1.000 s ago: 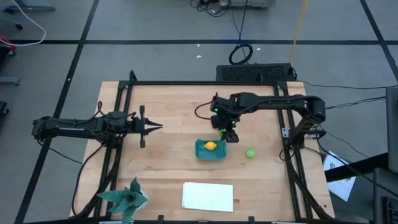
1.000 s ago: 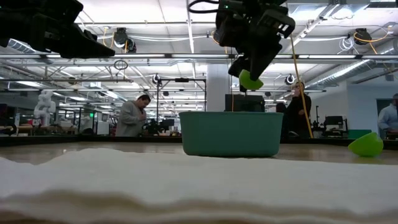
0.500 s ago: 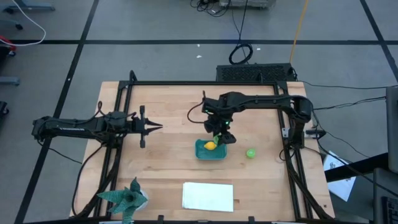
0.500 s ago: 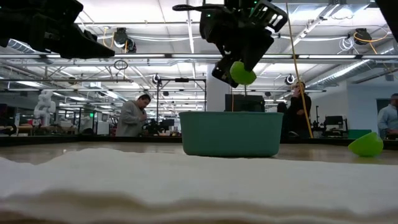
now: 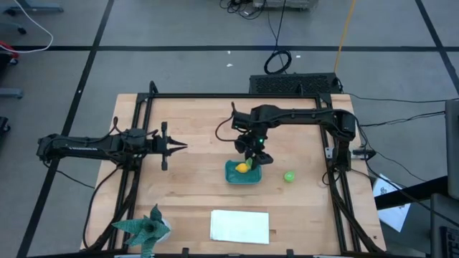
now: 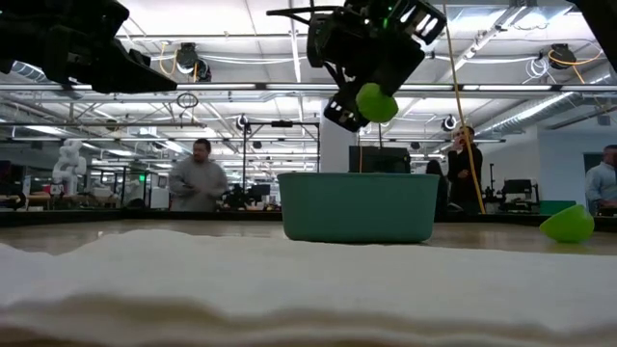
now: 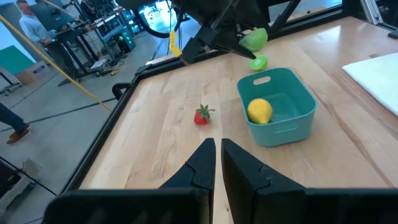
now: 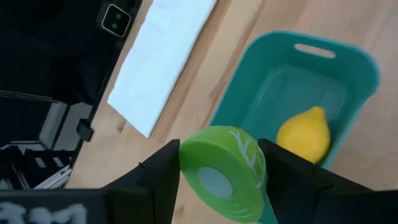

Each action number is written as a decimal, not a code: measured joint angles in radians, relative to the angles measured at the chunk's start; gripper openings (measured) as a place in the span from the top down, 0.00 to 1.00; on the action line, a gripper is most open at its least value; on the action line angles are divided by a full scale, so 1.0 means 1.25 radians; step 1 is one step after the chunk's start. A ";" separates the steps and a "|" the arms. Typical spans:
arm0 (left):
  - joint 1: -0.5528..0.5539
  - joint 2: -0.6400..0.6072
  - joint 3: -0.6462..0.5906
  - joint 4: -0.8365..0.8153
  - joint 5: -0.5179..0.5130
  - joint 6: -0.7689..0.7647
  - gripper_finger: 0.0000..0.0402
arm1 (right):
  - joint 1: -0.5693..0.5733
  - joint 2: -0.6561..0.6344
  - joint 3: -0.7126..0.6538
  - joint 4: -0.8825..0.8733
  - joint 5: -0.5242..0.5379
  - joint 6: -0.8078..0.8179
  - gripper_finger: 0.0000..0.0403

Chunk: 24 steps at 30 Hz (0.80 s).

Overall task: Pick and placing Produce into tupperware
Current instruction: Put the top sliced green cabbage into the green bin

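R gripper (image 6: 359, 104) hangs above the teal tub (image 5: 243, 173), clamped on a green round piece (image 8: 222, 172). Yellow lemon (image 7: 260, 111) lies in the tub; 2nd green piece (image 5: 289, 176) and a red strawberry (image 7: 201, 115) sit on the table beside it. L gripper (image 5: 183, 147) clenched, empty, well off from tub. No readable labels.

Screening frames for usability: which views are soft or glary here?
Low view: the white sheet fills the foreground as a blur, and bright ceiling lights glare behind the right tool. Right wrist view: the green piece is close and slightly soft. High view: evenly lit, the teal tub clear.
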<state>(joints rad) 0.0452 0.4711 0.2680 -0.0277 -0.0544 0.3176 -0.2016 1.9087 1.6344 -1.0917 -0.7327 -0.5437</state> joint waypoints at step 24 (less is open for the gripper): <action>0.000 0.000 0.000 -0.005 0.000 0.000 0.92 | 0.035 0.000 -0.114 0.138 0.167 0.012 0.54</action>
<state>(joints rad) 0.0452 0.4709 0.2680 -0.0338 -0.0544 0.3176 -0.1577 1.9083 1.4924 -0.9189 -0.5243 -0.5287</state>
